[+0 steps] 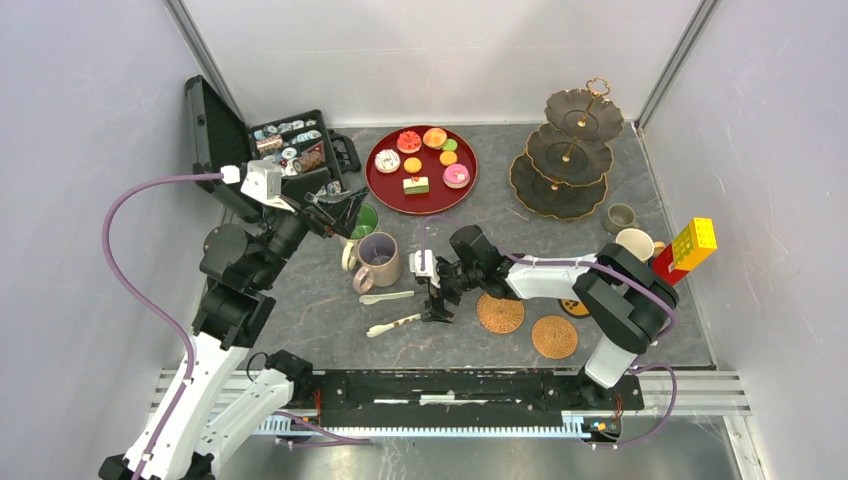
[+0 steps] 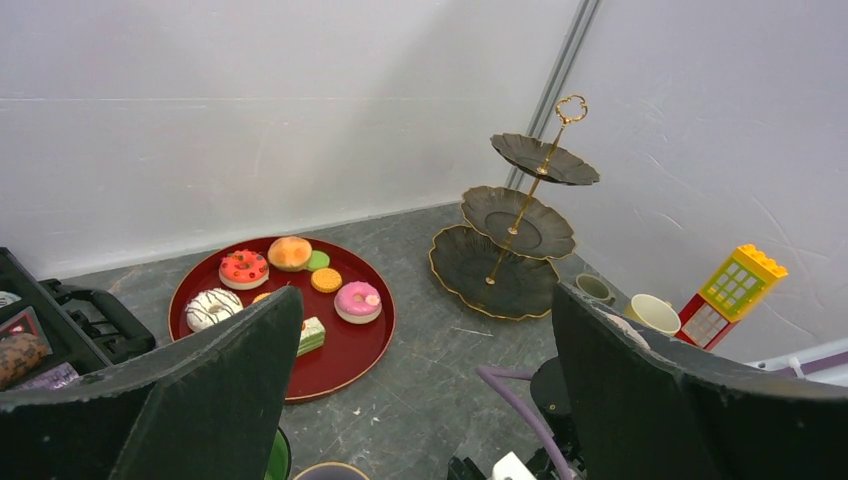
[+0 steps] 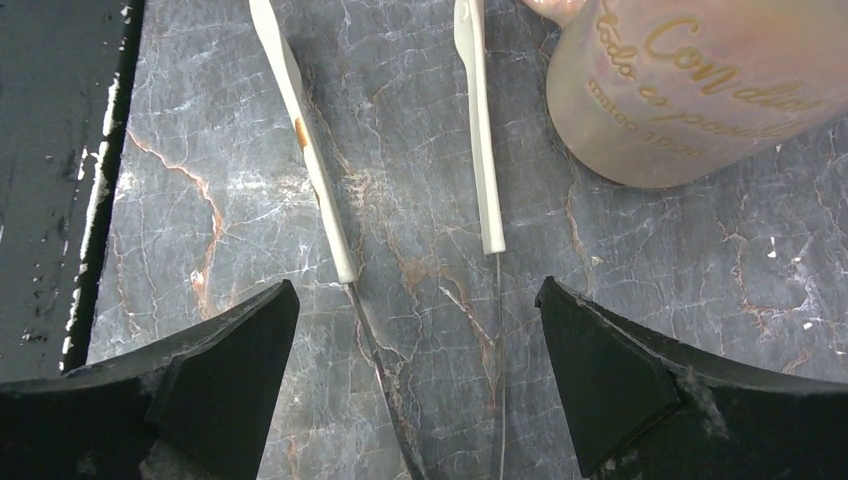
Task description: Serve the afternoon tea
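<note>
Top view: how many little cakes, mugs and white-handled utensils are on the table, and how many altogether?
Cakes: 8, all on the red tray
Mugs: 4
White-handled utensils: 2
Total: 14

In the top view, much of the green-lined mug (image 1: pixel 366 222) shows left of centre; only its upper-left edge is hidden behind the left gripper (image 1: pixel 338 210). At upper left, the contents of the black case (image 1: pixel 300 150) are too small to tell apart. At lower right, the right arm (image 1: pixel 560 275) covers most of one woven coaster (image 1: pixel 573 307). In the right wrist view, the beige mug (image 3: pixel 700 90) is cut off by the top and right edges, its lettering only partly readable, and two white utensils (image 3: pixel 300 120) run off the top edge. In the left wrist view, a finger (image 2: pixel 200 400) hides part of the green-and-white cake (image 2: pixel 312 335).
</note>
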Controlling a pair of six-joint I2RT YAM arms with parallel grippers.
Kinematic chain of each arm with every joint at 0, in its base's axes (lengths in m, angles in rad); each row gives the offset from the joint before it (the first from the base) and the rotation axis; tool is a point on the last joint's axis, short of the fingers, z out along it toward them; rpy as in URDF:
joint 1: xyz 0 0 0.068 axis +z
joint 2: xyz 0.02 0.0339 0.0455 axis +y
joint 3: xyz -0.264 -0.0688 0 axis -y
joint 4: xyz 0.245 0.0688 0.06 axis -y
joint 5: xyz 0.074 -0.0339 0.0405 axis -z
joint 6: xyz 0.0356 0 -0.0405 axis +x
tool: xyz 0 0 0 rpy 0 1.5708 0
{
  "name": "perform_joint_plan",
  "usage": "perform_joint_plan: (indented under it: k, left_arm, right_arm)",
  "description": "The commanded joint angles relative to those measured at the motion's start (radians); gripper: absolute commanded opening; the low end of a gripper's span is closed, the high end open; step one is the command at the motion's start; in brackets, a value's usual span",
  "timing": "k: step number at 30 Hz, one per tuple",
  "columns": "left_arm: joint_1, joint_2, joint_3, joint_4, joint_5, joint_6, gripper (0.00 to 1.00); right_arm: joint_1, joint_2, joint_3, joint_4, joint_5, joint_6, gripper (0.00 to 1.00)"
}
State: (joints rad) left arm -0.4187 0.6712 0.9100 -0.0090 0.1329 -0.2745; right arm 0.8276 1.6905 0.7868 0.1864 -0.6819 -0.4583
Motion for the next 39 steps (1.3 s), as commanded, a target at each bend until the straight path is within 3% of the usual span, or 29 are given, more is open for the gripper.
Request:
perform_joint_plan:
  k: [1, 13, 18, 22, 24, 30, 34, 39]
  left_arm:
    - [-0.004, -0.007, 0.027, 0.035, 0.012, 0.006, 1.00]
    - [-0.003, -0.014, 0.027, 0.039, 0.017, 0.003, 1.00]
    - [-0.006, -0.015, 0.027, 0.038, 0.017, 0.002, 1.00]
    - [-0.007, -0.021, 0.026, 0.039, 0.014, 0.000, 1.00]
    - [-0.007, -0.025, 0.025, 0.041, 0.016, -0.001, 1.00]
    - [-0.008, -0.024, 0.020, 0.052, 0.025, -0.015, 1.00]
    - [-0.008, -0.020, 0.018, 0.052, 0.024, -0.021, 1.00]
    - [-0.012, -0.020, 0.017, 0.056, 0.028, -0.023, 1.00]
  right_arm:
    - [0.015, 0.014, 0.005, 0.068, 0.035, -0.006, 0.98]
    - [0.033, 0.072, -0.086, 0.226, 0.059, 0.053, 0.99]
    - [0.053, 0.039, -0.118, 0.246, 0.123, 0.090, 0.89]
    - [0.058, -0.037, -0.221, 0.362, 0.209, 0.229, 0.82]
    - [0.073, -0.066, -0.265, 0.403, 0.323, 0.327, 0.77]
    - [0.122, -0.126, -0.393, 0.523, 0.503, 0.597, 0.73]
    - [0.189, -0.143, -0.398, 0.501, 0.579, 0.647, 0.73]
    - [0.279, -0.129, -0.373, 0.497, 0.570, 0.535, 0.83]
